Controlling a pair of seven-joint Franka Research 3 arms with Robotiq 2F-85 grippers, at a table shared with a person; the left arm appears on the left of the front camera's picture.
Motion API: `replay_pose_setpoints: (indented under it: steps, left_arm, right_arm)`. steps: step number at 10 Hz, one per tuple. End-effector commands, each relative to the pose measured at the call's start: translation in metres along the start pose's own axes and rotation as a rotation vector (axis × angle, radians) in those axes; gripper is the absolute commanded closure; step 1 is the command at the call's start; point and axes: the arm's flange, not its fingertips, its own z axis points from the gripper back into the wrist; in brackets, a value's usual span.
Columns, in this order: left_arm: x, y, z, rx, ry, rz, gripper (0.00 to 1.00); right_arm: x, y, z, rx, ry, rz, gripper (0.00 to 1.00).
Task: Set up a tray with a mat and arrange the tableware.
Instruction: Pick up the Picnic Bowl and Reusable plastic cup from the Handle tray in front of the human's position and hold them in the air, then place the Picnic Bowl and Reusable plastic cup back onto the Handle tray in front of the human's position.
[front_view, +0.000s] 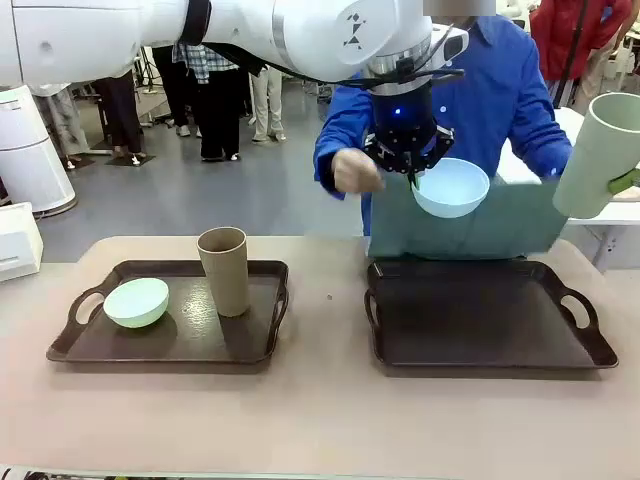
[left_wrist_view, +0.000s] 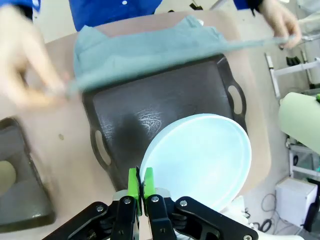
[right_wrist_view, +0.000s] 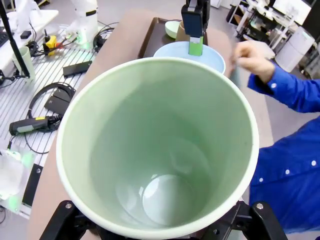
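Beige table (front_view: 320, 420), grey floor (front_view: 250, 190) beyond it, white rounded unit (front_view: 30, 165) to its left, people (front_view: 215, 100) standing farther back.

Bright, even light falls from overhead. The empty tray (left_wrist_view: 200, 95) carries a pale glare patch near its middle. Along the tray's far edge the cloth (left_wrist_view: 140, 55) and the person's hand (left_wrist_view: 25, 60) smear with motion blur. Straight lines around the tray bow outward.
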Motion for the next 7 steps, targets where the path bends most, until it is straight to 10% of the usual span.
replay_pose_setpoints:
  steps: [1,7]
  left_arm:
    - [0.0023,-0.0016,0.0012,-0.009,-0.002,0.003,1.00]
    - [0.0023,-0.0016,0.0012,-0.009,-0.002,0.003,1.00]
  right_arm:
    - [-0.0019,-0.0031,-0.0025,0.005,0.000,0.008,0.19]
    - [-0.0019,-0.0031,-0.0025,0.005,0.000,0.008,0.19]
